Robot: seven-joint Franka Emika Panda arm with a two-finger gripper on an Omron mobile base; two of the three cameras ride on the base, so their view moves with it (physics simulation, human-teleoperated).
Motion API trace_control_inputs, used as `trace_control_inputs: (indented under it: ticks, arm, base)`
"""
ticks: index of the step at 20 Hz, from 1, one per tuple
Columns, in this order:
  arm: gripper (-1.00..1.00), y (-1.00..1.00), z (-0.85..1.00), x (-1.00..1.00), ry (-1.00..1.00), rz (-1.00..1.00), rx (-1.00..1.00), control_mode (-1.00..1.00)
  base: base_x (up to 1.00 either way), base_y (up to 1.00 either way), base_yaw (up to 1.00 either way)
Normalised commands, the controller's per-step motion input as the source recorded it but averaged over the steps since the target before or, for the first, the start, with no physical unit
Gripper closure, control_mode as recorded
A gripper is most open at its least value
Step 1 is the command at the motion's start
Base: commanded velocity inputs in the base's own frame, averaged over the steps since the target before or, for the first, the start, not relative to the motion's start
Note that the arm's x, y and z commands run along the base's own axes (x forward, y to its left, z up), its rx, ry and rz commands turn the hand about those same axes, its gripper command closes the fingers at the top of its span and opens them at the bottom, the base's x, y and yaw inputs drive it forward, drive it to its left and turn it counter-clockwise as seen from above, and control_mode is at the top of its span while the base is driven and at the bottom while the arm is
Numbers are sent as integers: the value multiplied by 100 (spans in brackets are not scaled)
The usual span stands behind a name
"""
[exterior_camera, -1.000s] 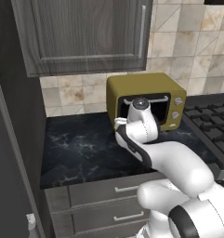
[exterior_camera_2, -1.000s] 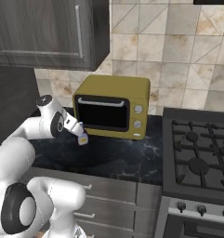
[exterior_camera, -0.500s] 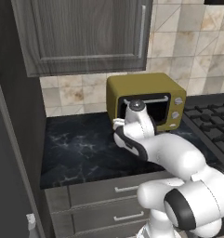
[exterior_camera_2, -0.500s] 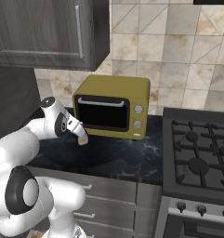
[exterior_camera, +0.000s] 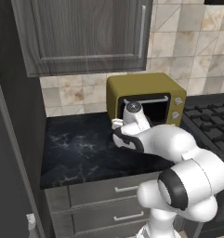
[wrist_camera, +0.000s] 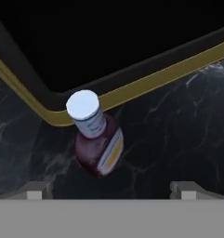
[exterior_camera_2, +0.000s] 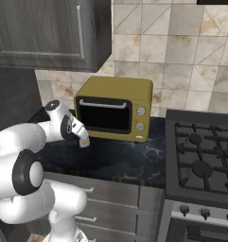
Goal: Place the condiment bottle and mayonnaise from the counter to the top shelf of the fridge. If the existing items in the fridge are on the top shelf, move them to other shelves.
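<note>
Since the bottle (wrist_camera: 98, 142) is small and rigid with a smooth rounded body, I judge it light but slick, and narrow enough to tip if nudged from one side. Best hold looks like the maroon belly below the neck, tips on opposite sides, clear of the pale cap, which is too narrow and would let it swing. The label face may be a touch less slippery than the bare wall, but I can't confirm that.

Location: in the hand view the bottle sits centre-left, standing on the counter (wrist_camera: 178, 125), right at the rounded yellow corner of the oven (wrist_camera: 146, 81); whether it touches the oven I can't tell. In the right base view it is just a small pale speck at lower left of centre, under my wrist.

My gripper (wrist_camera: 111, 190) is spread wide, nothing between the tips; both tips sit at the bottom edge of the hand view, one far left, one far right, bottle above and between them, apart from both.

Counts: one bottle, one oven, one stove (exterior_camera_2: 200, 156) at right of the right base view, one wall cabinet (exterior_camera: 85, 37) at top of the left base view, two drawer fronts (exterior_camera: 118, 190) at the bottom there. Mayonnaise: none that I can count.
</note>
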Motion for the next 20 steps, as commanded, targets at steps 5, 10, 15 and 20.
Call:
trace_control_inputs:
  ticks: [5, 10, 15, 20]
  arm:
    - [-100, 0, -20, 28, 0, -3, 0, -100]
    - [-100, 0, -20, 28, 0, -2, 0, -100]
    - [-100, 0, -15, 26, 0, -1, 0, -100]
    - [-100, 0, -11, 22, 0, 0, 0, -100]
  base:
    - [0, 0, 0]
    - [0, 0, 0]
    - [0, 0, 0]
    - [0, 0, 0]
